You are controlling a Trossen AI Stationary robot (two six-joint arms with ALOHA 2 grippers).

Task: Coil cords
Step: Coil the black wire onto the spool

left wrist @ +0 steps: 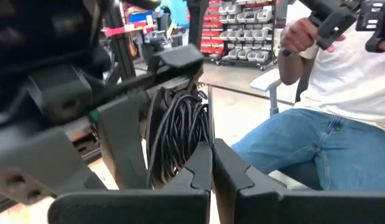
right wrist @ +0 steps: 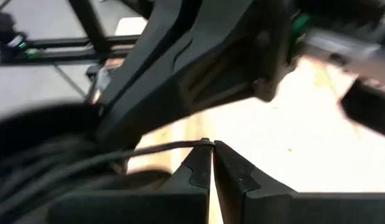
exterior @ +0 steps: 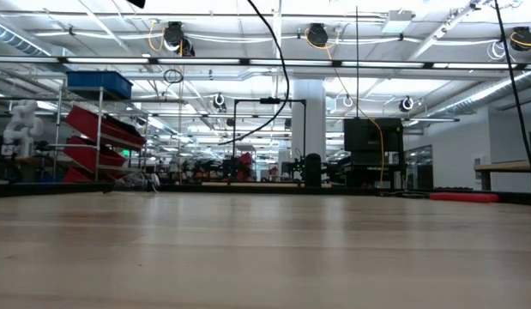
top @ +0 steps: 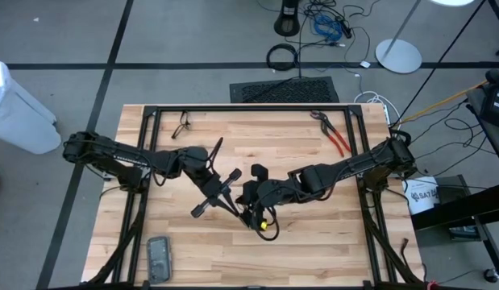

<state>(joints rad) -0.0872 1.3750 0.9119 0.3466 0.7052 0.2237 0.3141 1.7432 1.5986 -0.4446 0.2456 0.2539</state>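
Meeting near the middle of the wooden table [top: 313, 242], my two grippers worked side by side. Left gripper [left wrist: 211, 163]: fingers pressed together, the black cord [left wrist: 180, 134] bunched in loops just beside them. Right gripper [right wrist: 212, 163]: fingers pinched on a single strand of that cord. Also listed: red-handled pliers [top: 336, 137] toward the far right edge; a seated person [left wrist: 329, 124] beyond the table.
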